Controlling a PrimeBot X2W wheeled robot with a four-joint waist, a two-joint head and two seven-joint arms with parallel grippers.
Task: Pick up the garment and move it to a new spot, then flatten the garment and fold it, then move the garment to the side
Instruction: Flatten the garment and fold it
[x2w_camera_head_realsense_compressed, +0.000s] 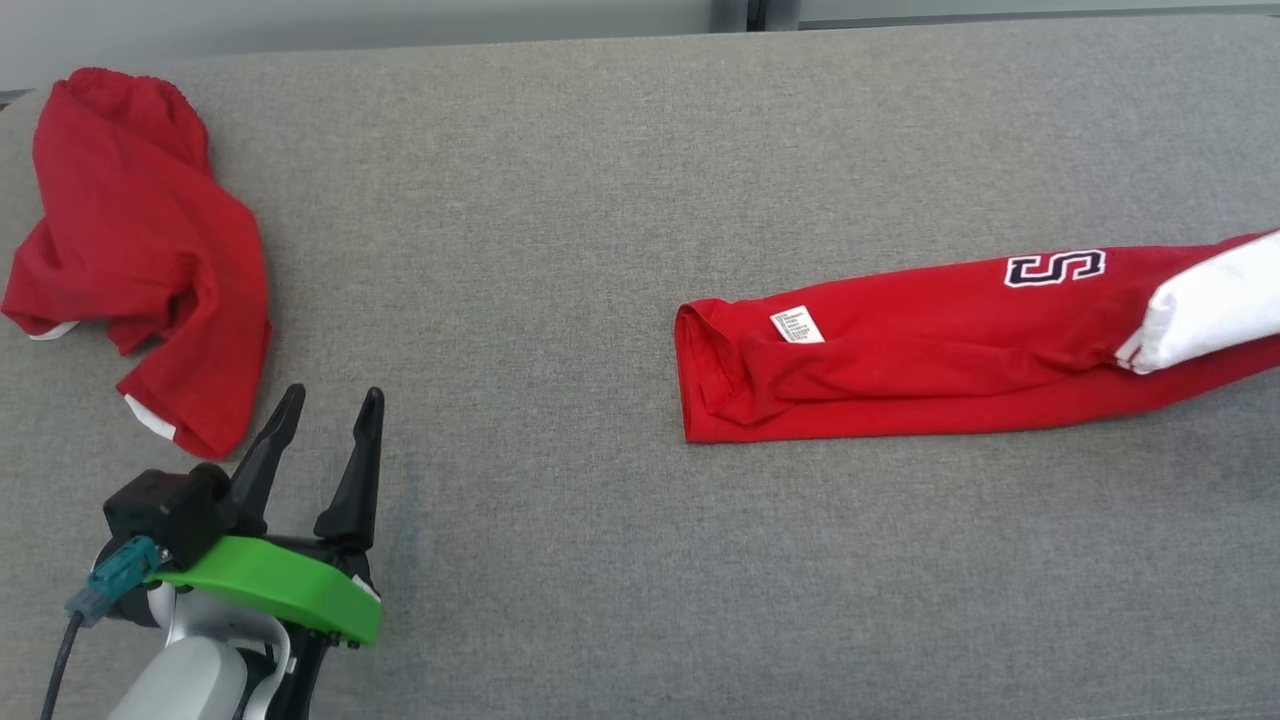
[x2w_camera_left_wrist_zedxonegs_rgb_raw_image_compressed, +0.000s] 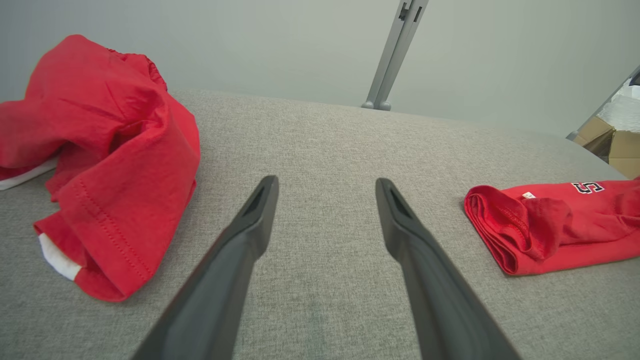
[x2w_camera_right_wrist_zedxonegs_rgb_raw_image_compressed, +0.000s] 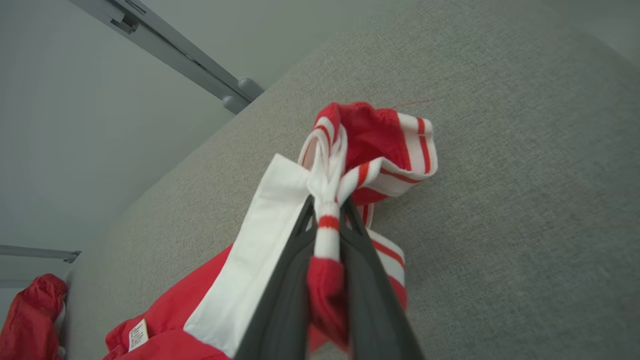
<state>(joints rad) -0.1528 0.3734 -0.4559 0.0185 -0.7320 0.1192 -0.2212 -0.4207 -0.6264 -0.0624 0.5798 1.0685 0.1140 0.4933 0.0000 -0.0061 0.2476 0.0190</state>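
Right wrist view gives the grip itself: the right gripper (x2w_camera_right_wrist_zedxonegs_rgb_raw_image_compressed: 327, 212) is clenched on the garment (x2w_camera_right_wrist_zedxonegs_rgb_raw_image_compressed: 370, 130) at its red-and-white striped rib, which bunches up between the fingers, with a white panel hanging beside them. Head view gives the lay of it. The garment is a long, narrow red band on the right of the grey table (x2w_camera_head_realsense_compressed: 600, 180), running off the right edge, with a dark, white-edged letter S (x2w_camera_head_realsense_compressed: 1055, 267) and a white label (x2w_camera_head_realsense_compressed: 797, 325) toward its left end. At the lower left the left gripper (x2w_camera_head_realsense_compressed: 333, 395) hovers with fingers spread wide, holding nothing. Near it, at the table's left, lies a crumpled red cloth (x2w_camera_head_realsense_compressed: 140, 250), well apart from the garment.
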